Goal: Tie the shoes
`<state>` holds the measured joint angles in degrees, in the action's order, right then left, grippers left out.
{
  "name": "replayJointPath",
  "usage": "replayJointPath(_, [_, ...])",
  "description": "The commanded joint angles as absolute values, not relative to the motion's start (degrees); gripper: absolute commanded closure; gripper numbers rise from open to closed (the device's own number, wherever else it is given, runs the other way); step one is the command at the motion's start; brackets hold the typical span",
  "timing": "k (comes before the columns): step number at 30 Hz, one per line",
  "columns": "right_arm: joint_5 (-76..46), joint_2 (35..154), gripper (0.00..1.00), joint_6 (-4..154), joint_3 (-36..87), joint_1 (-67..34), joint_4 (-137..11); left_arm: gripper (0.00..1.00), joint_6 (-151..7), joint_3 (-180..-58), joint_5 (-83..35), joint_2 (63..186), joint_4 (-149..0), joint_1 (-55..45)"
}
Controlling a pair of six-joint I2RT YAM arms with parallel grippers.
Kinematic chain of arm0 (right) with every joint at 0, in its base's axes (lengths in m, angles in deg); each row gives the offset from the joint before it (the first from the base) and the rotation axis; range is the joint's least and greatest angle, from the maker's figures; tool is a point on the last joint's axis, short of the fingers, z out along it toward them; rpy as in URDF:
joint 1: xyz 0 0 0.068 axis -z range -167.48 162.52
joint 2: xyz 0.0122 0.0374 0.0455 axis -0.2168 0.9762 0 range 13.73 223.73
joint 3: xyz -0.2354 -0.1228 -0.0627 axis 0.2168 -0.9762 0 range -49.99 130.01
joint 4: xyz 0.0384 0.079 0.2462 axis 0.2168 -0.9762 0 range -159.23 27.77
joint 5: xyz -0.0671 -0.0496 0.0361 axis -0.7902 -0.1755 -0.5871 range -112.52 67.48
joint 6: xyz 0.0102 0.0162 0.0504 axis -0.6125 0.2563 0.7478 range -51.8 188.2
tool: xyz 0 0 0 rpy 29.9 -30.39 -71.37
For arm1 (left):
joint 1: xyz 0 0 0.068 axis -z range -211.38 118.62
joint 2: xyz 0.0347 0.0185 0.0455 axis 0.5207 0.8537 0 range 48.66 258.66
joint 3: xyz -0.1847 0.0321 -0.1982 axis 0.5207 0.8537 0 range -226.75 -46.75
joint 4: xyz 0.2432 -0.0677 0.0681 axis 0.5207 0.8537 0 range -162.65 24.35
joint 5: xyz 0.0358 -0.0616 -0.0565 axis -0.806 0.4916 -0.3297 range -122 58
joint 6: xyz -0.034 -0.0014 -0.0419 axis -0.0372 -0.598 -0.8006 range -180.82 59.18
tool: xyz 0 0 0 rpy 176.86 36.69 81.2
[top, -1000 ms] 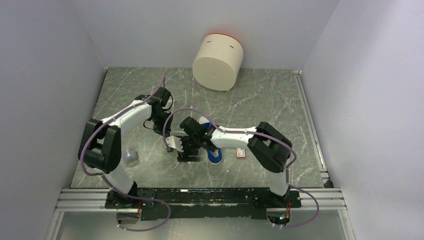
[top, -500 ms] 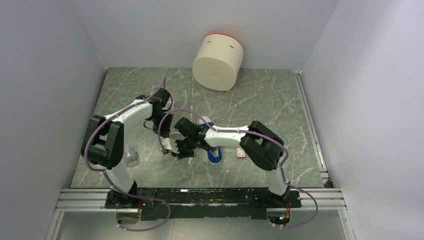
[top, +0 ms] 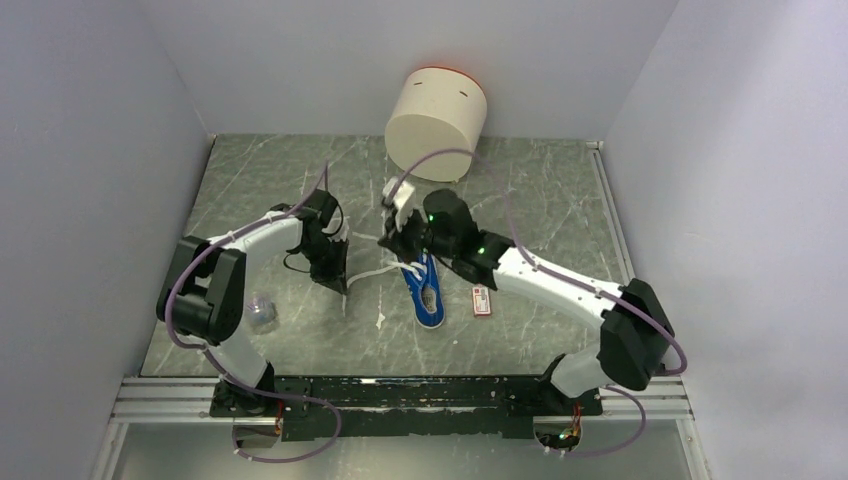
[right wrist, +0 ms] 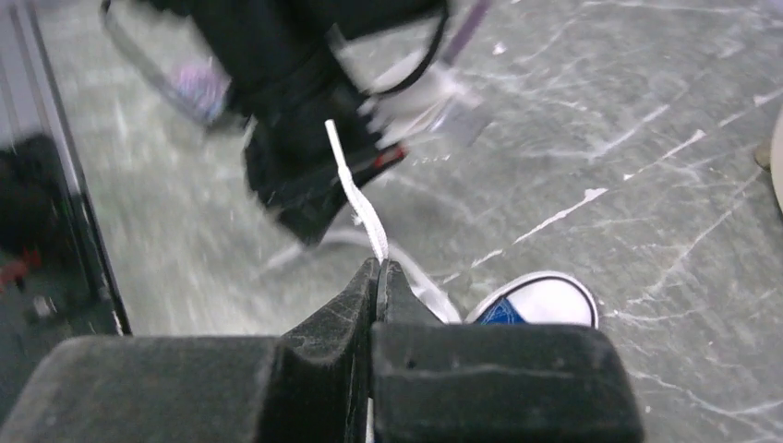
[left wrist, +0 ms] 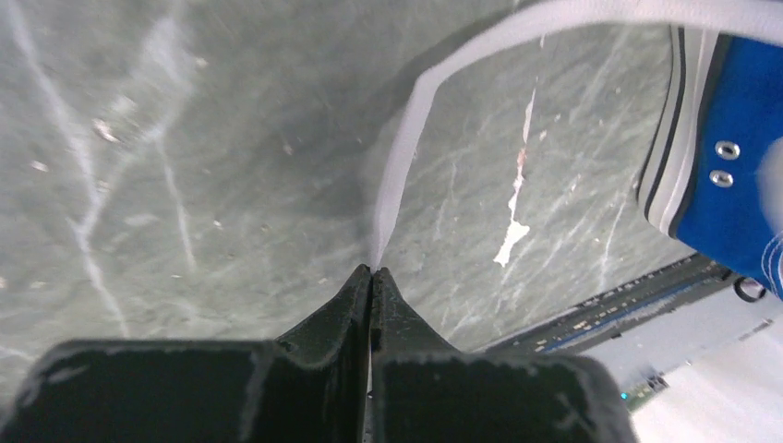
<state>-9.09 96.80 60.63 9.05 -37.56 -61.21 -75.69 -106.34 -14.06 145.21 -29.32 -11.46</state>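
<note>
The blue shoe point(top: 427, 291) lies mid-table with its white toe cap point(right wrist: 545, 301) pointing away from the arm bases. My left gripper point(top: 337, 281) is left of the shoe, low over the table. Its tips point(left wrist: 372, 269) are shut on one white lace point(left wrist: 406, 148), which curves back to the shoe's side point(left wrist: 729, 175). My right gripper point(top: 393, 236) hangs high over the table, just left of the toe. In the right wrist view its tips point(right wrist: 379, 264) are shut on the other lace point(right wrist: 355, 196), whose free end sticks up past them.
A cream cylinder point(top: 436, 122) stands at the back wall. A small red-and-white packet point(top: 481, 300) lies right of the shoe. A small clear object point(top: 260, 312) sits by the left arm. Metal rails point(top: 400, 395) run along the near edge.
My right gripper shut on a lace and rose from the near left of the shoe to high up, left of its toe, drawing the lace along. The left gripper shifted slightly nearer, still shut.
</note>
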Motion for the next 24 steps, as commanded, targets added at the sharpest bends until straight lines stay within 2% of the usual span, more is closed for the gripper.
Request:
replayJointPath(1, [-7.7,101.8,1.0,80.27,15.06,-32.08,-65.75,0.95,-79.83,-103.38,-8.45,141.66,-31.26,-11.43])
replayJointPath(8, [-7.27,98.04,1.0,79.39,13.62,-30.44,-63.51,0.95,-84.47,-102.07,-7.06,135.06,-25.36,-11.25])
replayJointPath(16, [16.95,93.86,1.0,78.59,11.32,-26.99,-63.74,0.95,-88.86,-105.28,-9.09,120.81,-25.6,-11.25])
replayJointPath(21, [35.03,95.02,1.0,83.97,11.18,-26.84,-58.97,0.94,-89.53,-105.68,-5.38,122.52,-20.12,-11.32])
replayJointPath(22, [35.03,95.31,1.0,83.18,11.78,-26.88,-60.39,0.89,-88.5,-106.76,-6.67,123.5,-17.26,-11.26])
replayJointPath(24, [33.28,94.59,1.0,82.35,11.16,-26.21,-61.06,0.64,-86.6,-108.86,-11.75,125.95,-14.57,-11.25])
